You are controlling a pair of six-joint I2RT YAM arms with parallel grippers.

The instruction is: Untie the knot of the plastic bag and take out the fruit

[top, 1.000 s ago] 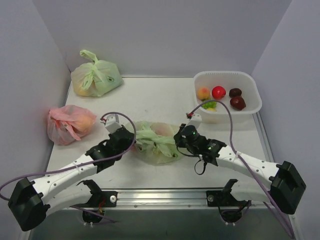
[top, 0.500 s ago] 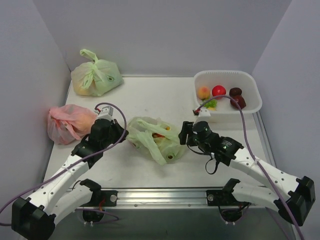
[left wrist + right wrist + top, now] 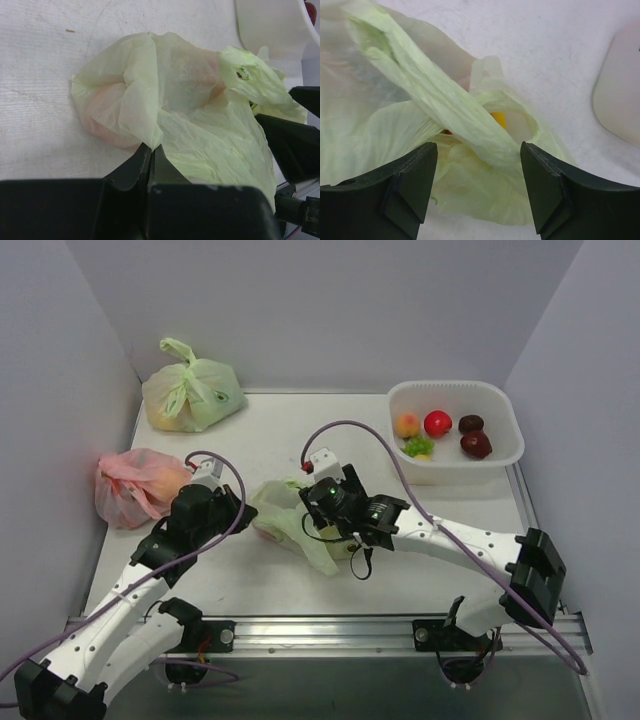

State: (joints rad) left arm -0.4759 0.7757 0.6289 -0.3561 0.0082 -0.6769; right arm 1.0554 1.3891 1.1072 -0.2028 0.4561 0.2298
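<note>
On top view: right gripper (image 3: 322,502) is swinging in from the right, now hovering over the plastic bag (image 3: 280,525) mid-table; fruit removal is looking next. Left wrist: left gripper (image 3: 150,151) is sitting pressed together against the bag's fold. Right wrist alone is showing spread fingers (image 3: 412,175) and yellow fruit (image 3: 497,120) inside the gaping mouth.
</note>
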